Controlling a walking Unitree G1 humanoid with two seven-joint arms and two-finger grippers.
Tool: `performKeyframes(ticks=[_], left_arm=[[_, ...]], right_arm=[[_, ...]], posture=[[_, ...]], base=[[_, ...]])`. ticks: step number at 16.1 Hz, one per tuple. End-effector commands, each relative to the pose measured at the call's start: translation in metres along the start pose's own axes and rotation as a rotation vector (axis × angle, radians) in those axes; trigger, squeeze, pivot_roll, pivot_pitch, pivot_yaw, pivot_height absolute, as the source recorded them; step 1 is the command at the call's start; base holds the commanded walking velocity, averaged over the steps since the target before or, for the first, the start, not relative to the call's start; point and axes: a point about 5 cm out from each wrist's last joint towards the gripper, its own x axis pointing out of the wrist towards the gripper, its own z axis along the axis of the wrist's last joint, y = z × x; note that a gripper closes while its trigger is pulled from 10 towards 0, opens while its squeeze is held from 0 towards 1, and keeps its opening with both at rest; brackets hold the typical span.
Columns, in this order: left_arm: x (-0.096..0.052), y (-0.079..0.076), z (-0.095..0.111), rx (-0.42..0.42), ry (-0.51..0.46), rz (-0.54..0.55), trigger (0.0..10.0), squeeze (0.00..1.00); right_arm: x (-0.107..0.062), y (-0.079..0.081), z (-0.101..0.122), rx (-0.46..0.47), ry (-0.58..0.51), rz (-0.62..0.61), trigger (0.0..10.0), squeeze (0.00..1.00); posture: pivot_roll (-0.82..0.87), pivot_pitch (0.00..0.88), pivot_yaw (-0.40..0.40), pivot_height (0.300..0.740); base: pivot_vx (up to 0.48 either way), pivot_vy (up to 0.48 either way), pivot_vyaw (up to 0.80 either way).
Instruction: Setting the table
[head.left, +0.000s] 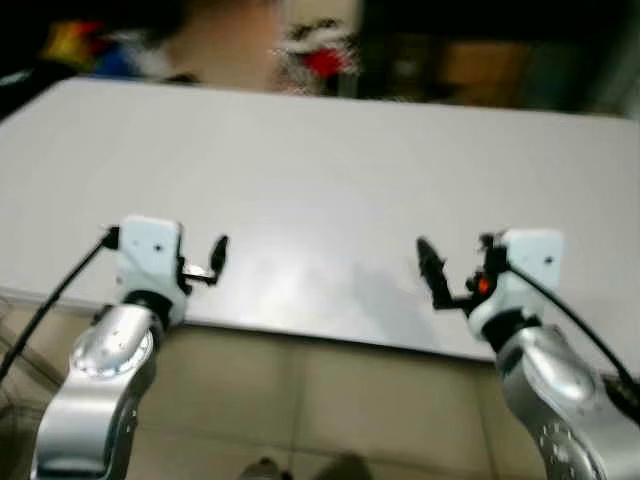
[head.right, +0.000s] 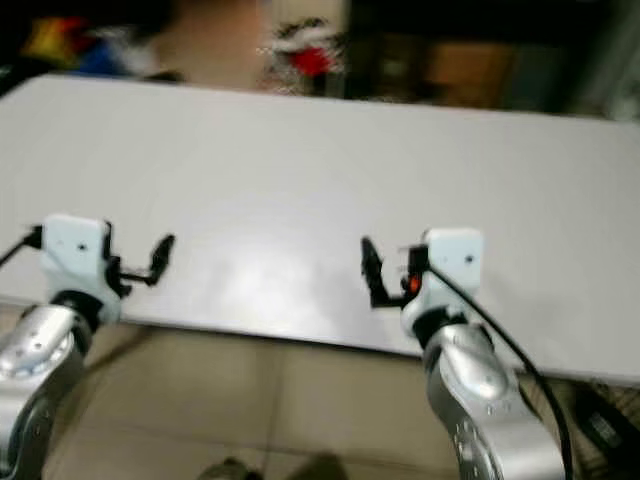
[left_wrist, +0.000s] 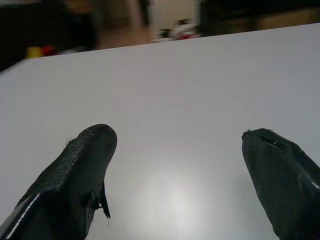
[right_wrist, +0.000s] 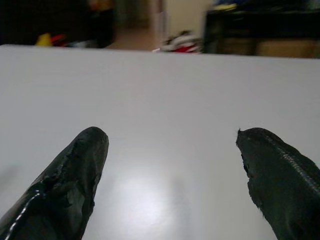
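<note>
Left eye view: white bench (head.left: 330, 170) spans nearly the whole width, its near edge running across the lower third. Surface is plain, with a soft glare patch near the front middle. Picture is somewhat blurred.

Tiled floor (head.left: 330, 410), beige, lies below the near edge of the bench. Two dark rounded shapes at the bottom edge; cannot tell what they are.

Background beyond the far edge is dark and blurred. A red-and-white object (head.left: 322, 55) sits past the far edge near the middle; yellow and blue blobs (head.left: 85, 48) are at the far left. Neither can be identified.

Both silver arms reach up from below to the near edge of the bench, well apart from each other.

Left gripper (head.left: 215, 258): over the front left of the bench, white wrist block behind it, black cable trailing off to the left. In the left wrist view its fingers (left_wrist: 82, 175) stand wide apart, bare bench between them, nothing held.

Right gripper (head.left: 432, 272): over the front right of the bench, orange spot on its wrist. In the right wrist view its fingers (right_wrist: 75, 185) are likewise spread wide over bare bench, nothing held.
</note>
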Motion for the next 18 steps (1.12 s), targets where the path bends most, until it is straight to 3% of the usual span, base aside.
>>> performKeyframes(ticks=[1,2,3,4,5,9,12,15,18], left_arm=[[-0.003,0.000,0.006,0.025,-0.032,-0.004,10.0,1.00],[-0.004,-0.003,0.006,0.045,-0.035,-0.008,10.0,1.00],[-0.006,-0.010,0.005,0.037,-0.026,-0.029,10.0,0.85],[-0.006,-0.014,0.004,0.023,-0.018,-0.055,10.0,0.21],[-0.004,-0.014,0.003,0.036,-0.021,-0.064,10.0,0.00],[0.003,-0.011,0.001,0.035,-0.031,-0.033,10.0,0.00],[0.005,-0.016,0.005,0.040,-0.057,-0.034,10.0,0.00],[0.005,-0.016,0.004,-0.021,-0.039,-0.019,10.0,0.00],[0.010,-0.020,0.003,-0.008,-0.037,-0.012,10.0,0.00]], right_arm=[[-0.003,0.003,0.000,-0.001,-0.005,0.025,10.0,1.00],[-0.005,0.002,0.000,-0.005,-0.006,0.030,10.0,1.00],[-0.009,0.001,0.000,-0.012,-0.007,0.032,10.0,1.00],[-0.012,0.002,-0.001,-0.012,-0.006,0.029,10.0,1.00],[-0.012,0.003,-0.001,-0.012,-0.005,0.026,10.0,1.00],[-0.012,0.008,-0.005,-0.032,-0.005,0.018,10.0,1.00],[-0.006,0.000,0.002,-0.014,-0.046,-0.001,10.0,1.00],[-0.001,0.000,0.001,-0.077,-0.056,-0.003,10.0,1.00],[0.005,-0.010,0.001,-0.130,-0.047,-0.046,10.0,1.00]], posture=[[0.10,0.000,0.027,0.740],[0.09,0.000,0.043,0.740],[0.08,0.000,0.063,0.740],[0.07,0.000,0.075,0.740],[0.06,0.000,0.084,0.740],[0.05,0.000,0.102,0.740],[0.07,0.000,0.087,0.740],[0.06,0.000,0.073,0.740],[0.06,0.000,0.078,0.740]], base=[[0.000,0.000,0.80],[0.000,0.000,0.80],[0.000,0.000,0.80],[0.000,0.000,0.80],[0.000,0.000,0.80],[0.000,0.000,0.80],[0.000,0.000,0.80],[0.000,0.000,0.80],[0.000,0.169,0.80]])
